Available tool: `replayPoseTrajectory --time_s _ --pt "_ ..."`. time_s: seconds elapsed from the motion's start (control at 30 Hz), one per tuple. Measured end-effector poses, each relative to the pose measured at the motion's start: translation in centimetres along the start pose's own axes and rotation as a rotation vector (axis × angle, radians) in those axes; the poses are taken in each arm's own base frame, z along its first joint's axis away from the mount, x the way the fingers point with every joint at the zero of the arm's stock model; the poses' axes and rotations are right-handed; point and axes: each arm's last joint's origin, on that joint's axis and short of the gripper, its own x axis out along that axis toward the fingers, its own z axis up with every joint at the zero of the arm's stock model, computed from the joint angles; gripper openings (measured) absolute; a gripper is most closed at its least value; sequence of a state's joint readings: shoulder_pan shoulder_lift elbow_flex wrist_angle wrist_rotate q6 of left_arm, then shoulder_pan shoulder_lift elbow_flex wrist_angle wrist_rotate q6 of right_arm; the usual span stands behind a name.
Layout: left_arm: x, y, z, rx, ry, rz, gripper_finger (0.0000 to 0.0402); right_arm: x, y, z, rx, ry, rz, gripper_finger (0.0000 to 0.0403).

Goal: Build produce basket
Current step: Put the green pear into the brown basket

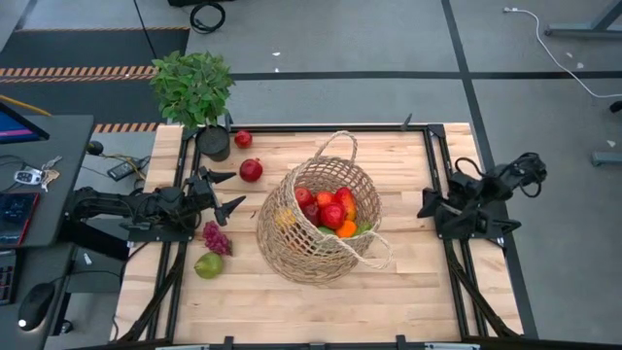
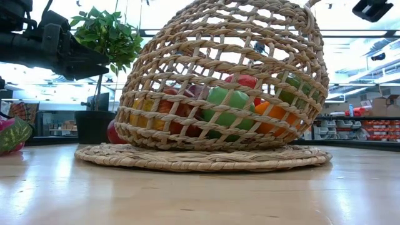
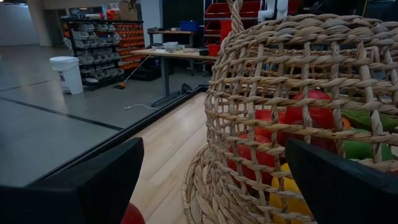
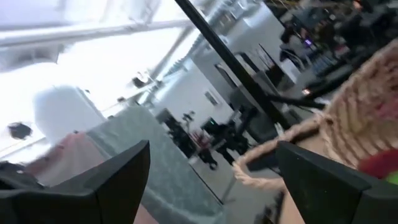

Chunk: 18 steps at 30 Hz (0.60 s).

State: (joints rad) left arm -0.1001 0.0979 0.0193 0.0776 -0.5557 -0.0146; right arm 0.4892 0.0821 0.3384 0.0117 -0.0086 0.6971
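The tan wicker basket (image 1: 316,219) stands upright on the middle of the table, its mouth turned up. Inside it lies produce (image 1: 332,209) in red, orange and green, which also shows through the weave (image 2: 228,103). On the table to its left lie a red apple (image 1: 243,139), a dark red fruit (image 1: 251,170), purple grapes (image 1: 216,237) and a green pear (image 1: 208,264). My left gripper (image 1: 236,191) stands open just left of the basket (image 3: 298,106), pointing at it. My right gripper (image 1: 428,206) is open at the table's right edge, clear of everything.
A leafy plant in a black pot (image 1: 199,97) stands at the far left corner. Black frame rails (image 1: 432,165) run along both sides of the wooden table. The strip along the near edge of the table (image 1: 321,306) is bare wood.
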Motion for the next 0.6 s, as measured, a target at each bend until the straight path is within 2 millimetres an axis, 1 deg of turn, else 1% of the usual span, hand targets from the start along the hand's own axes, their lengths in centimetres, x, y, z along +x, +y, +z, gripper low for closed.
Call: replayPoseTrajectory --time_s 0.17,0.27,0.37,0.6 --pt "0.0 0.0 0.0 0.001 0.000 0.000 0.0398 -0.3 -0.8 -1.0 0.003 -0.054 0.048 0.0350" --pt "0.0 0.0 0.0 0.001 0.001 0.000 0.0398 -0.3 -1.5 -1.8 0.042 -0.068 0.066 0.0350" --pt "0.0 0.0 0.0 0.001 0.001 0.000 0.0398 -0.2 -2.2 -2.6 0.072 -0.058 0.067 0.0350" --pt "0.0 0.0 0.0 0.000 0.000 0.000 0.0398 -0.1 -3.0 -3.5 0.086 -0.066 0.021 0.0350"
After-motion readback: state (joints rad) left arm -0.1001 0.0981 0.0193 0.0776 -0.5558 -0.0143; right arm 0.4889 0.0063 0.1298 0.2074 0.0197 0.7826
